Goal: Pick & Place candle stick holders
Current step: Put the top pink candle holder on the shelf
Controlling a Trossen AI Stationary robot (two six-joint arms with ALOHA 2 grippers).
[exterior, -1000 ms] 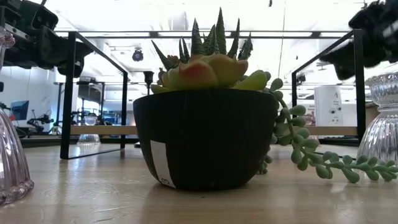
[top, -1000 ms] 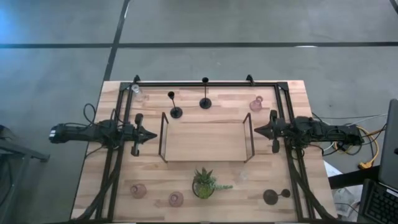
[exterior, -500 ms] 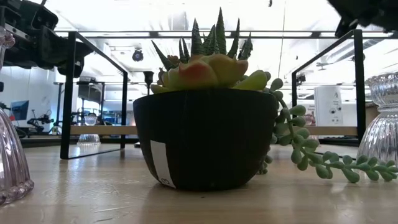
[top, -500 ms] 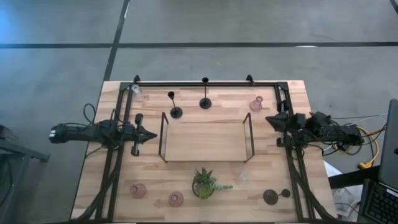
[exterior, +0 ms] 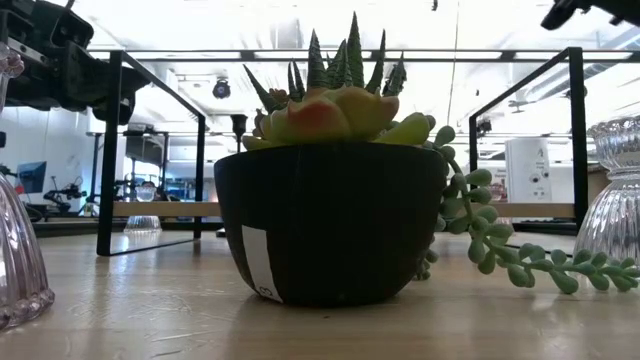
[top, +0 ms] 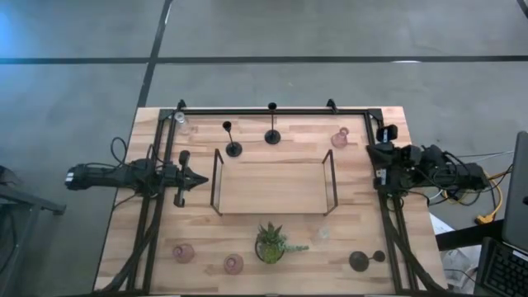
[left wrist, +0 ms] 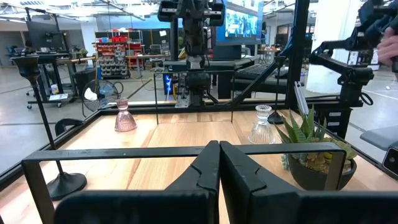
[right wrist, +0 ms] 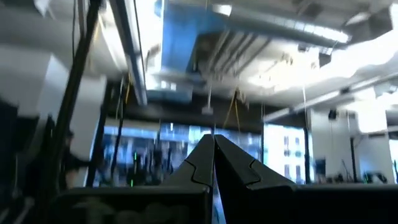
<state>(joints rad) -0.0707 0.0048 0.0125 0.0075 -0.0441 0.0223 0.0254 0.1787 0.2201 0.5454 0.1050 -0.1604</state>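
Note:
Two black thin-stemmed holders (top: pixel 233 148) (top: pixel 272 136) stand on their round bases at the far side of the table, and a third (top: pixel 360 261) is near the right front corner. Pink glass holders sit at the far right (top: pixel 339 139) and near left (top: pixel 183 252) (top: pixel 233 264); a clear one (top: pixel 179 118) sits at the far left. My left gripper (top: pixel 200 178) is shut and empty, left of the wire-framed tray (top: pixel 275 188). My right gripper (top: pixel 370 149) is shut, empty and tipped up toward the ceiling (right wrist: pixel 214 138).
A green potted plant (top: pixel 272 243) stands in front of the tray and fills the low view (exterior: pixel 330 220). A black frame (top: pixel 272 110) runs around the table's far edge and sides. The left wrist view shows a pink holder (left wrist: pixel 125 118), a clear one (left wrist: pixel 262 124) and the plant (left wrist: pixel 314 149).
My right gripper has drawn back from the tray toward the table's right and far edges. It has risen and tipped upward, out of the top of the low view. It has stayed shut.

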